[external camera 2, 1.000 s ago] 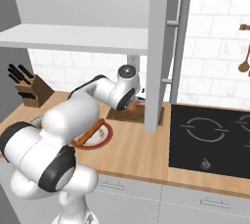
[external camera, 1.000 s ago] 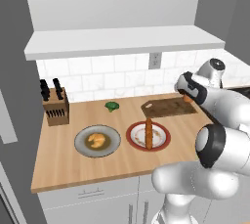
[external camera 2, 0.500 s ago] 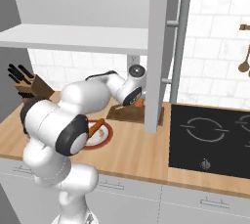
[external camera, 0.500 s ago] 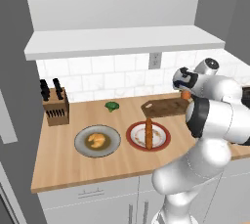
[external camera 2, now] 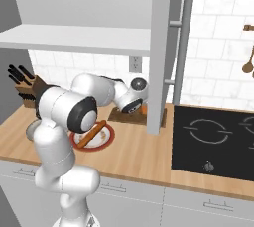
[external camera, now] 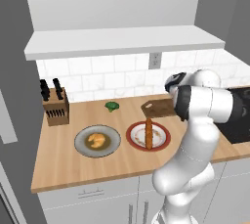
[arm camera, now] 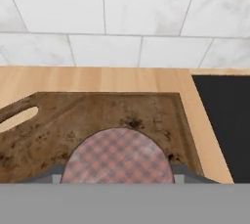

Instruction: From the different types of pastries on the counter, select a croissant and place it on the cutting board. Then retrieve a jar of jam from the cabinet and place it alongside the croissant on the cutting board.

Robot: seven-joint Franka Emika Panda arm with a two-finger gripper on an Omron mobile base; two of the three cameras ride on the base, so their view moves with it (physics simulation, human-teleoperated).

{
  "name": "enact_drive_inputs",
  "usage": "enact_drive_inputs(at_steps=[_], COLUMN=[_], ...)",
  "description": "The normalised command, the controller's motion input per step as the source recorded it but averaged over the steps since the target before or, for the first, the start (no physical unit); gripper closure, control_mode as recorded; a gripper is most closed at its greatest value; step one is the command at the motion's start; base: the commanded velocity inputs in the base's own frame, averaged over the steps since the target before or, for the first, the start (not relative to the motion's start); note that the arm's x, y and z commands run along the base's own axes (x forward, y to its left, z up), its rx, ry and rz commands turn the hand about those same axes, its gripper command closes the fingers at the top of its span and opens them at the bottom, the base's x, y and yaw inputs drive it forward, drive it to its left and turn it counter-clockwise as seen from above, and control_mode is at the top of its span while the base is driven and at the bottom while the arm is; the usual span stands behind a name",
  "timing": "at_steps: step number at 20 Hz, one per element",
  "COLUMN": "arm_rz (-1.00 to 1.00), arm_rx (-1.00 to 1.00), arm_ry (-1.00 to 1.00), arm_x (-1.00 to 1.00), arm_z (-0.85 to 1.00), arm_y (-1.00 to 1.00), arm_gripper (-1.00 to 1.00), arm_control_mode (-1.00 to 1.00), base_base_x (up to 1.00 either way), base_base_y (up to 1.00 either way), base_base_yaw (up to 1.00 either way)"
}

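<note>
The small golden crescent croissant [external camera: 98, 140] lies in a grey round plate [external camera: 81, 145] near the light-tan wooden counter's [external camera: 73, 169] front edge; jaw state cannot be determined.

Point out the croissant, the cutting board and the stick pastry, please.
croissant [external camera: 97, 140], left base view, middle of the crescent on the grey plate.
cutting board [arm camera: 97, 115], hand view, bare dark wood.
stick pastry [external camera: 148, 133], left base view, mid-length on the red-rimmed plate.
</note>
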Motion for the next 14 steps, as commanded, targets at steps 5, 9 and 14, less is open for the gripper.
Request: enact_drive_inputs(at_steps=[5,9,14], arm_rz=[0.0,0.0,0.0], arm_rx=[-0.03,0.0,0.03], arm_ry=[-0.03,-0.05,-0.02], arm_x=[0.26,0.57,-0.12], arm_z=[-0.11,-0.16,0.0], arm_y=[-0.03,-0.23,-0.15], arm_gripper=[1.0,1.0,1.0], arm_control_mode=[-1.0,-1.0,-1.0], base_base_x=[0.0,0.0,0.0], base_base_y=[0.0,0.0,0.0], base_base_yaw=[0.0,0.0,0.0])
